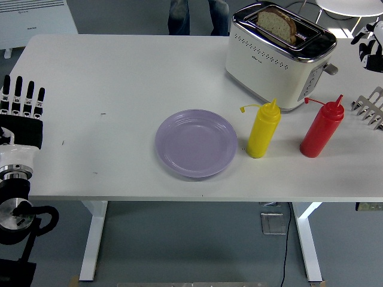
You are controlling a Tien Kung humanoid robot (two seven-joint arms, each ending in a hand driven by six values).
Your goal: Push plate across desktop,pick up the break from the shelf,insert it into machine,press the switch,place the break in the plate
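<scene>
Bread (pixel 277 23) stands in the toaster (pixel 280 57) at the table's (pixel 108 72) far right; left hand (pixel 21 110) lies spread at its left edge, holding nothing.

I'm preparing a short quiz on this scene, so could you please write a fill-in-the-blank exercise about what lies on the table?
1. The slice of bread stands in the slot of the ____.
2. The plate on the table holds ____.
3. Between the plate and the red squeeze bottle stands a ____ squeeze bottle.
4. The left hand rests at the table's ____ edge.

Missing words: toaster; nothing; yellow; left
</scene>
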